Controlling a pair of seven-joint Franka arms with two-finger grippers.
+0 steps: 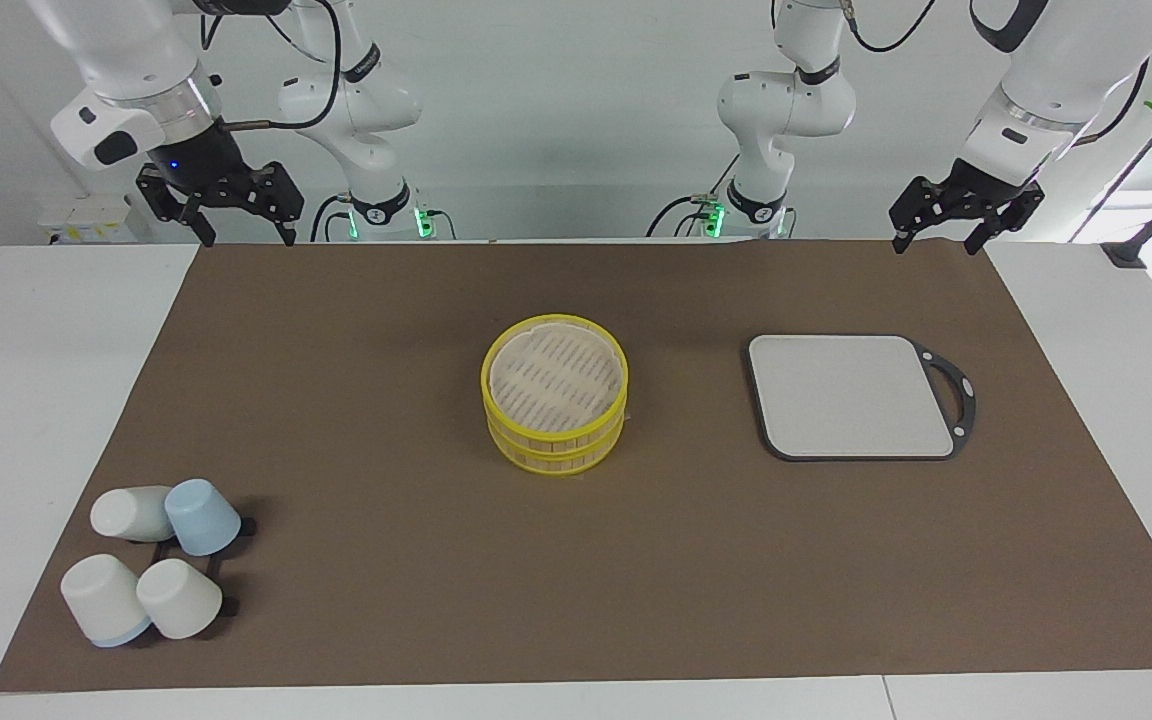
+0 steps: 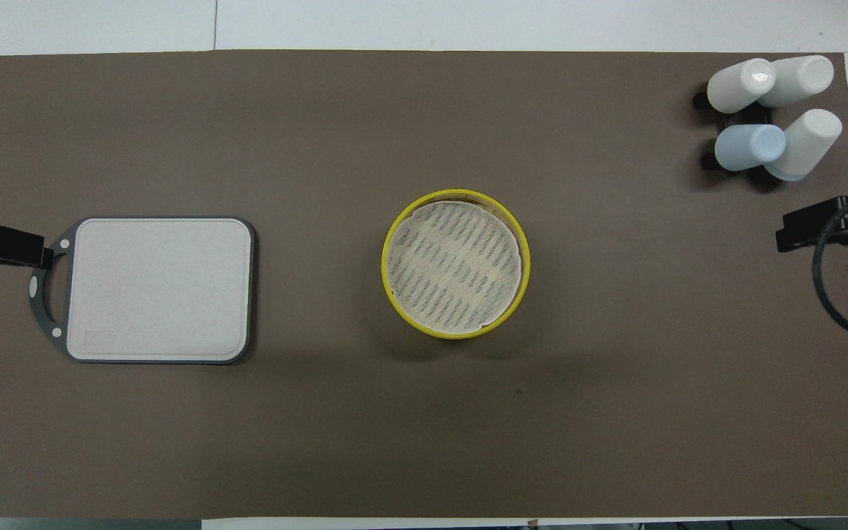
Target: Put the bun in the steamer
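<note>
The steamer stands in the middle of the brown mat, a round yellow-rimmed two-tier basket whose pale slatted top faces up; it also shows in the overhead view. No bun is in view anywhere. My left gripper hangs open and empty in the air over the mat, on the left arm's side, and shows in the overhead view. My right gripper hangs open and empty over the mat on the right arm's side, and also shows from above. Both arms wait.
A grey rectangular board with a black rim and handle lies beside the steamer toward the left arm's end. Several white and blue cups sit on a black rack, farther from the robots, at the right arm's end.
</note>
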